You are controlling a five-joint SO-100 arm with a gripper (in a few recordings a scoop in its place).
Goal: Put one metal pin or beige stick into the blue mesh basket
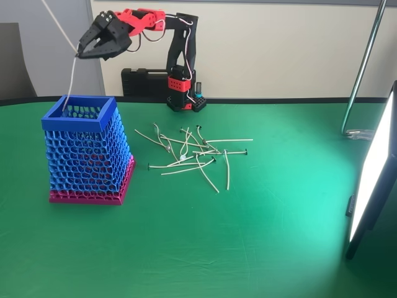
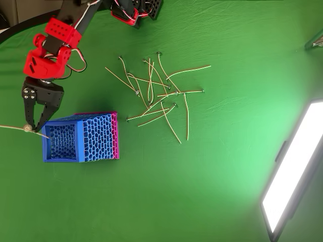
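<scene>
Two still cameras on one green table

We look down at a slant and fairly close from the front edge across the green cloth table toward the beige wall, and straight down from higher up; both views share the tall blue honeycomb mesh basket, the scattered pale sticks and the lit panel.

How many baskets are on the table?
1. The blue basket stands on the green table, left of the pile of sticks in the fixed view, under the hand.
</scene>
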